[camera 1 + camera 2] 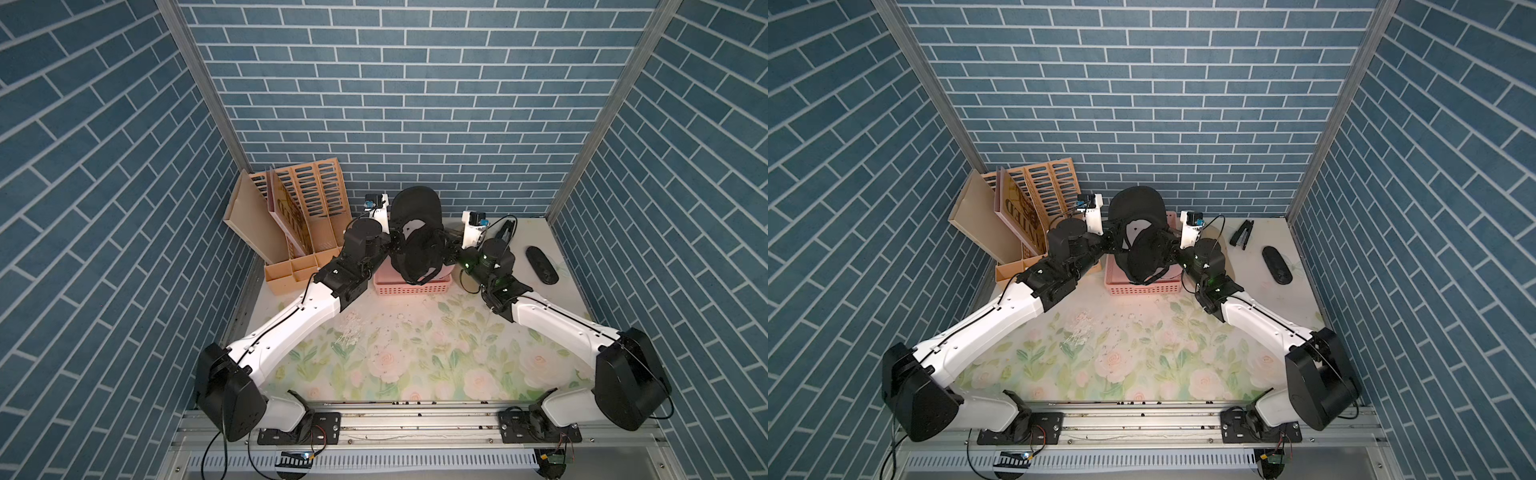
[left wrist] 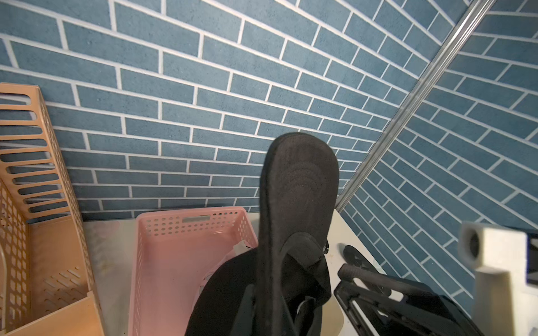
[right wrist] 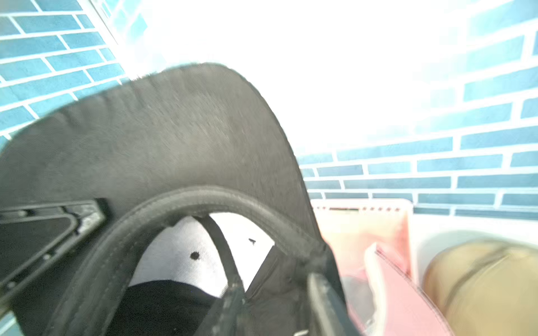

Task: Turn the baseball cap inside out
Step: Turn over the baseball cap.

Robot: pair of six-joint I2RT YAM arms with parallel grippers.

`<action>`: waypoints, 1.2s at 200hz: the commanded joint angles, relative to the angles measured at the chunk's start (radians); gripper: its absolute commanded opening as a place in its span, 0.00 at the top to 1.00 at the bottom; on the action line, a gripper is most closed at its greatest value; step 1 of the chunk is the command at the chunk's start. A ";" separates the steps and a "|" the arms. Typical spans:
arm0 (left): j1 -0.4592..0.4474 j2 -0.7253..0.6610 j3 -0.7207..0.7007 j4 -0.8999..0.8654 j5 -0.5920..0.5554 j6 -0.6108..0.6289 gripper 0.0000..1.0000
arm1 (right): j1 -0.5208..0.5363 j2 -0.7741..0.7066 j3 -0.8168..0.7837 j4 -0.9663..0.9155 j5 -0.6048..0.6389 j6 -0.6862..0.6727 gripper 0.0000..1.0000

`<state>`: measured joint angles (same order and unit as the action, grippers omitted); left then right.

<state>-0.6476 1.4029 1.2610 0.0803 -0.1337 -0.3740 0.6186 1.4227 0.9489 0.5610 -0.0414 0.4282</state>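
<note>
Count: 1 black baseball cap (image 1: 415, 249), 1 pink basket (image 1: 409, 287), 1 tan file rack (image 1: 320, 191) w/ 1 book (image 1: 1021, 218) in it, 1 black stapler (image 1: 1241, 235), 1 black oval case (image 1: 541, 264), 2 arms. All over a floral worktop (image 1: 395, 353).

Cap is held up at 12 o'clock of the worktop, above the basket. Can't tell if its back strap touches the basket. Brim (image 2: 302, 180) points up, clear of the back wall. The opening faces the cams, w/ white lining (image 3: 180, 253) showing inside. Rack at 10 o'clock, stapler at 1, case at 2.

L arm (image 1: 299, 320) reaches in from 7 o'clock and R arm (image 1: 557, 320) from 5 o'clock. Both are stretched fwd and angled inward, wrists meeting at the cap.

L claw (image 1: 396, 245) sits at the cap's 9 o'clock side, fully closed, pinching the cap's edge. R claw (image 1: 445, 249) sits at the cap's 3 o'clock side by the sweatband. It's blurred in the right wrist view, but it's partly open and still closing.
</note>
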 commanded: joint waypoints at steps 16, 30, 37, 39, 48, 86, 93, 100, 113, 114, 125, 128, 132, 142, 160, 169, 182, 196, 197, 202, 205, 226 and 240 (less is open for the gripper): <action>-0.004 0.020 0.014 0.051 0.029 -0.016 1.00 | 0.013 0.012 -0.018 0.003 -0.028 -0.008 0.87; -0.007 0.022 0.018 0.050 0.031 -0.018 1.00 | 0.023 0.034 -0.011 0.019 -0.057 -0.005 0.90; -0.011 0.024 0.018 0.050 0.031 -0.019 1.00 | 0.033 0.051 0.000 0.023 -0.051 -0.004 0.91; -0.011 0.024 0.018 0.050 0.031 -0.018 1.00 | 0.036 0.056 0.003 0.024 -0.048 -0.003 0.91; -0.021 0.023 0.014 0.050 0.018 -0.015 1.00 | 0.050 0.085 0.019 0.034 -0.040 0.007 0.93; -0.060 0.010 0.002 0.058 -0.023 -0.025 1.00 | 0.068 0.227 0.097 0.003 0.124 0.069 0.96; -0.064 0.005 0.001 0.056 -0.015 -0.028 1.00 | 0.058 0.245 0.097 0.003 0.154 0.089 0.96; -0.067 0.001 0.002 0.046 -0.013 -0.030 1.00 | 0.042 0.260 0.091 0.016 0.175 0.111 0.96; -0.077 -0.013 -0.004 0.027 -0.025 -0.031 1.00 | 0.009 0.282 0.079 0.026 0.221 0.163 0.96; -0.079 -0.015 -0.004 0.026 -0.027 -0.031 1.00 | 0.007 0.283 0.079 0.026 0.223 0.166 0.96; -0.087 -0.033 -0.026 0.028 -0.055 -0.032 1.00 | -0.016 0.299 0.084 0.002 0.251 0.200 0.92; -0.089 -0.039 -0.033 0.032 -0.062 -0.033 1.00 | -0.018 0.304 0.087 -0.002 0.256 0.202 0.91; -0.089 -0.047 -0.046 0.037 -0.071 -0.034 1.00 | -0.020 0.310 0.093 -0.014 0.262 0.197 0.90; -0.089 -0.064 -0.066 0.047 -0.095 -0.035 1.00 | -0.020 0.329 0.125 -0.071 0.277 0.184 0.84; -0.089 -0.072 -0.068 0.043 -0.130 -0.008 1.00 | -0.012 0.348 0.161 -0.119 0.221 0.154 0.66; -0.090 -0.069 -0.061 0.033 -0.149 0.007 1.00 | 0.007 0.340 0.167 -0.130 0.207 0.127 0.61; -0.090 -0.063 -0.058 0.035 -0.175 0.025 1.00 | 0.047 0.321 0.190 -0.173 0.200 0.073 0.54; -0.089 -0.048 -0.050 0.038 -0.198 0.038 1.00 | 0.090 0.297 0.213 -0.206 0.174 0.033 0.48; -0.090 -0.047 -0.050 0.039 -0.198 0.039 1.00 | 0.093 0.295 0.213 -0.207 0.171 0.031 0.47; -0.089 -0.041 -0.047 0.042 -0.201 0.043 1.00 | 0.106 0.288 0.216 -0.206 0.152 0.026 0.46; -0.089 -0.036 -0.045 0.046 -0.201 0.044 1.00 | 0.114 0.283 0.217 -0.202 0.143 0.024 0.46; -0.089 -0.016 -0.039 0.064 -0.182 0.044 1.00 | 0.139 0.247 0.186 -0.123 0.110 0.053 0.45; -0.090 -0.009 -0.035 0.062 -0.160 0.037 1.00 | 0.139 0.219 0.149 -0.040 0.115 0.079 0.45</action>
<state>-0.7258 1.3682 1.1889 0.0853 -0.3412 -0.3401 0.7040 1.7336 1.1263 0.3973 0.1493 0.5621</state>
